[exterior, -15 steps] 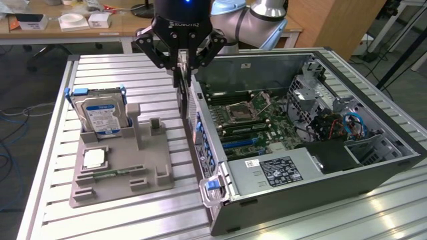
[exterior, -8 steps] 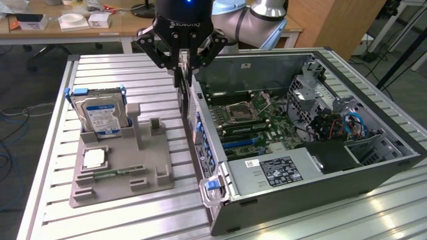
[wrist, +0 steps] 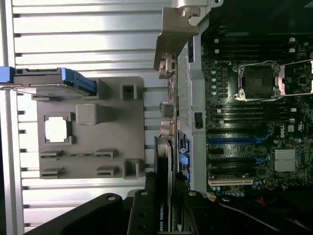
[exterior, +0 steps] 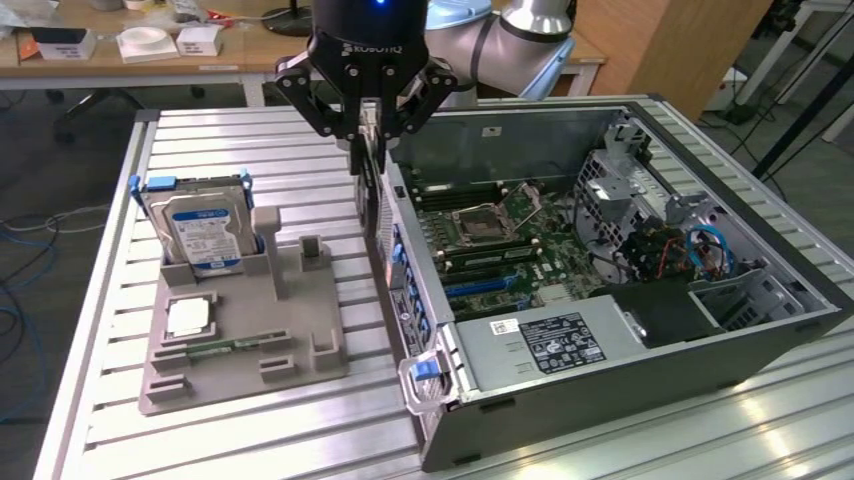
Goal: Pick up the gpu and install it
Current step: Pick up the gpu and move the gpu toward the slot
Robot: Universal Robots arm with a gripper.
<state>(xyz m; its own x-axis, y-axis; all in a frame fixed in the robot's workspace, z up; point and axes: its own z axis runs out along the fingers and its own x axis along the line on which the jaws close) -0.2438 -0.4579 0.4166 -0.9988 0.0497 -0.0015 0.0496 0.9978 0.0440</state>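
The gpu (exterior: 362,182) is a thin dark card hanging edge-on below my gripper (exterior: 367,138), which is shut on it. It hangs beside the rear wall of the open computer case (exterior: 747,345), on the exterior view's left of the motherboard (exterior: 514,240). In the wrist view the black fingers (wrist: 142,210) clamp the gpu (wrist: 164,164), whose silver bracket (wrist: 177,34) reaches out over the case's rear wall. The blue and black expansion slots (wrist: 237,142) lie on the board beside the card.
A grey holder tray (exterior: 247,345) stands on the slatted table (exterior: 200,130) on the exterior view's left of the case. It carries an upright hard drive (exterior: 200,228), a square processor chip (exterior: 187,317) and a green memory stick (exterior: 230,347). A power supply (exterior: 561,340) fills the case's near end.
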